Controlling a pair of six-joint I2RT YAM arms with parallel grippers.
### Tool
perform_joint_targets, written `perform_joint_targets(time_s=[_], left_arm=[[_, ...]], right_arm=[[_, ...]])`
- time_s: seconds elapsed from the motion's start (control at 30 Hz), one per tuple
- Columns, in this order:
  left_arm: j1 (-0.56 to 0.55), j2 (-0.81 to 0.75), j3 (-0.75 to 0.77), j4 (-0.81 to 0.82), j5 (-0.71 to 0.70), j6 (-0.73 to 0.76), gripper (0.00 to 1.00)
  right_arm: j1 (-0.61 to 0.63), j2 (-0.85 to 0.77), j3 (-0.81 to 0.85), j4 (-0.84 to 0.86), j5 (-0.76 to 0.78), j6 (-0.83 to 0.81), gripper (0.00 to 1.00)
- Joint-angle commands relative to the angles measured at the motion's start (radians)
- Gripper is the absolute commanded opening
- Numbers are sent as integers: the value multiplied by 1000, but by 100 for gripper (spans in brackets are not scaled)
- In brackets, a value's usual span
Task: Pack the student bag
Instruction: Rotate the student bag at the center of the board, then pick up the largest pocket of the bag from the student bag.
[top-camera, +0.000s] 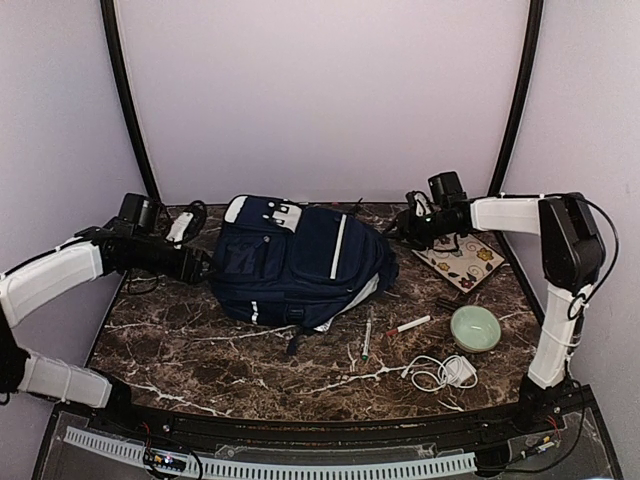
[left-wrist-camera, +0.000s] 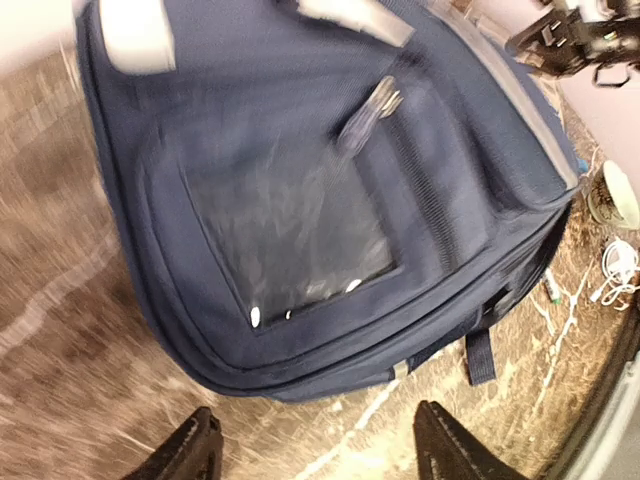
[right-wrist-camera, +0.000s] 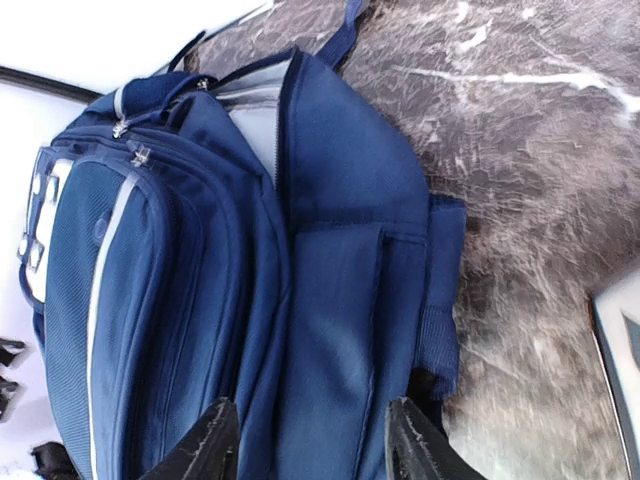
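Bag location: I find the student bag (top-camera: 300, 262) lying flat on the marble bench (top-camera: 180, 350), in the rear half, slightly left of centre in the top view.
Bag heading: the white-patched top end points to about 10 o'clock and the bottom end to about 4 o'clock. The long axis follows that line, and the pocket side faces up.
Left arm: it enters from 9 o'clock, with the forearm low and reaching toward the bag's 9 o'clock side.
Left hand (top-camera: 203, 266): the fingers (left-wrist-camera: 190, 455) are spread wide with only bench between them. The bag sits just ahead of the tips. The wrist view is blurred.
Right arm: the upright link stands at the bench's right edge, and the forearm runs level from 3 o'clock toward the bag's 2 o'clock corner.
Right hand (top-camera: 408, 228): the fingers (right-wrist-camera: 205, 440) are partly apart with blue fabric between the tips. I cannot tell whether they pinch it.
Rear margin: the bag's 12 o'clock side lies near the bench's back edge and the wall (top-camera: 320, 100).
Open room: there is bare marble at the bag's 6 to 8 o'clock.
Obstructions: a pen (top-camera: 368, 335) and a marker (top-camera: 408, 326) lie at the bag's 5 o'clock. A green bowl (top-camera: 475, 328) and a white cable (top-camera: 440, 372) lie beyond them. A floral notebook (top-camera: 462, 260) lies at 3 o'clock, near the right hand.
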Motion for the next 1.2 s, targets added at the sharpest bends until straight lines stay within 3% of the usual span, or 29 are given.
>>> perform_joint_targets(time_s=[0.0,0.07,0.17,0.27,0.37,0.5,0.83,1.17], left_arm=[[-54,-271,-80,86,-89,134,63],[-131,-339,-139,136,-78,211,56],[-267,-328,-185,121,-109,331,55],[-474,-245,-195,106,-280,488,59],[-606,-171,-244,219,-480,619,63],[-623,-80,-305,412,-533,687,64],[-638,263,-261,556,-697,803,60],[-638,395,-298,845,-896,946,57]], right_arm=[[20,-164,-120,-34,91,-48,52],[22,-215,-184,-9,90,-31,53],[33,-268,-252,22,81,-2,54],[52,-295,-268,25,86,7,54],[71,-306,-266,25,92,9,54],[84,-298,-263,26,88,9,55],[97,-287,-299,65,40,10,55],[119,-314,-356,81,21,13,55]])
